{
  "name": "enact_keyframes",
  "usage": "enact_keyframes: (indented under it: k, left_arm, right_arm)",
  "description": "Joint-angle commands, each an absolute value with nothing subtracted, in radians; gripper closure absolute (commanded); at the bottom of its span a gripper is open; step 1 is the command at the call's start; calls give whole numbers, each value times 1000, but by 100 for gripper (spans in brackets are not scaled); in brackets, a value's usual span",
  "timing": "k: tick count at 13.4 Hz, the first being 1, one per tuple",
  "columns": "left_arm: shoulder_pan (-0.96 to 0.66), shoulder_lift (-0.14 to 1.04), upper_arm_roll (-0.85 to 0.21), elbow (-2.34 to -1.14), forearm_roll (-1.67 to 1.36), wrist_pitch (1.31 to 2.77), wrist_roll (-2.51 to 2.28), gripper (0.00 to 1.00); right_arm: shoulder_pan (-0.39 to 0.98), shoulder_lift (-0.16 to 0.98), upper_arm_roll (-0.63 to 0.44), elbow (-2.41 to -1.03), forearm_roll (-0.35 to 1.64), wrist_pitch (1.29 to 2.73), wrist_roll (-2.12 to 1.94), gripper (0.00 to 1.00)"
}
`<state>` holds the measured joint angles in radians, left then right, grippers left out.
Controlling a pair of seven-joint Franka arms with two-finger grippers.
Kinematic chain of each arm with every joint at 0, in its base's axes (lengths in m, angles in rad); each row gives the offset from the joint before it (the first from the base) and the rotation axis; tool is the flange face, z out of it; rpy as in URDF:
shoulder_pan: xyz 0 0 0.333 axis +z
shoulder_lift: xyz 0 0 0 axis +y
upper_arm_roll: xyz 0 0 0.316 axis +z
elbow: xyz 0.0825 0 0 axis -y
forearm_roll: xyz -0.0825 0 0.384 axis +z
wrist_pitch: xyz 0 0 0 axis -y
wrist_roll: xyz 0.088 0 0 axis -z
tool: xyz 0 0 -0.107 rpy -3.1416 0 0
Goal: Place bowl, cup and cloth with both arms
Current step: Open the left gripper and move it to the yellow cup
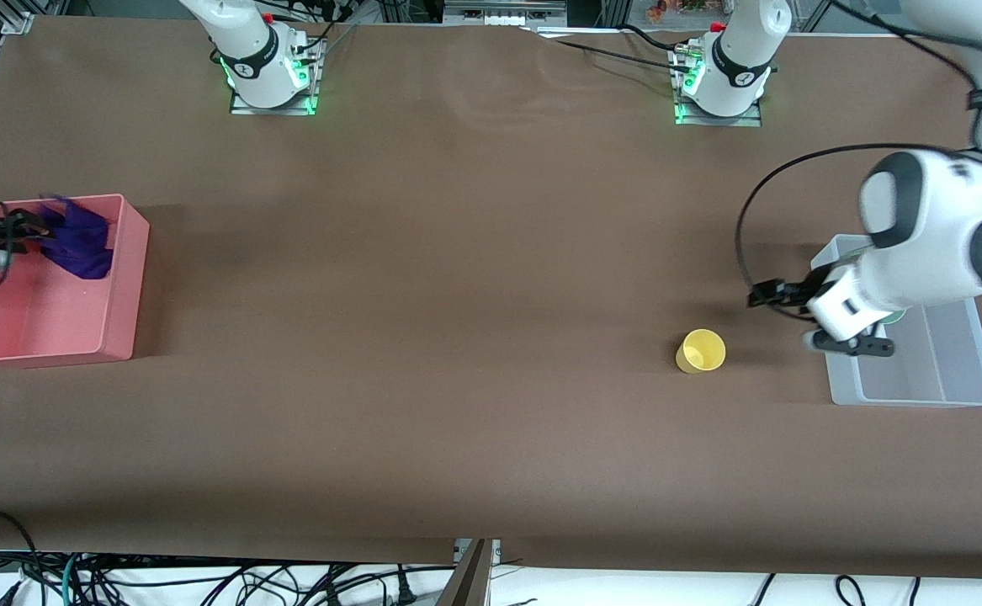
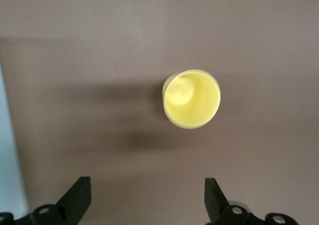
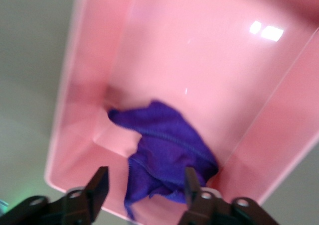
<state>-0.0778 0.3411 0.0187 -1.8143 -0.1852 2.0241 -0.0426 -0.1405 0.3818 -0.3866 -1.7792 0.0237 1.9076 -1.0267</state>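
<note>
The yellow cup (image 1: 700, 351) stands upright on the brown table, beside the clear bin (image 1: 928, 374) toward the left arm's end. It also shows in the left wrist view (image 2: 192, 99). My left gripper (image 1: 772, 295) is open and empty, above the table between the cup and the clear bin. The purple cloth (image 1: 78, 240) lies crumpled in a corner of the pink bin (image 1: 124, 278). My right gripper (image 1: 23, 227) is open just over the cloth (image 3: 169, 155), which lies loose below its fingers. The mint bowl is almost hidden under the left arm; a green sliver (image 1: 896, 318) shows in the clear bin.
The pink bin's inside (image 3: 199, 60) fills most of the right wrist view. The clear bin's edge (image 2: 7, 160) shows in the left wrist view. Both arm bases stand along the table edge farthest from the front camera. Cables hang past the table edge nearest that camera.
</note>
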Motion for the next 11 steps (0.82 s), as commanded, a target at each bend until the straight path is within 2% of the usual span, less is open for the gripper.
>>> enact_keyframes:
  k: [1, 4, 6, 7, 9, 11]
  left_arm:
    - [-77, 406, 26, -1813, -209, 2177, -144, 0]
    - [-100, 478, 25, -1824, -228, 2311, -150, 0]
    - [-109, 494, 20, -1899, -276, 2394, -112, 3]
    - [-117, 498, 9, -1920, -279, 2428, -82, 29]
    - [-117, 521, 9, -1924, -272, 2433, -5, 98]
    - [-117, 525, 9, -1922, -273, 2433, 21, 100]
  right_arm:
    - [-138, 342, -283, -1581, 23, 1707, -886, 0]
    - [-130, 318, -143, -1448, 18, 1514, -601, 0]
    - [-129, 289, -39, -1427, -14, 1490, -406, 0]
    - [-129, 276, 3, -1425, -20, 1494, -350, 0]
    - [-129, 247, 40, -1405, -20, 1512, -341, 0]
    - [-129, 213, 40, -1376, -18, 1538, -337, 0]
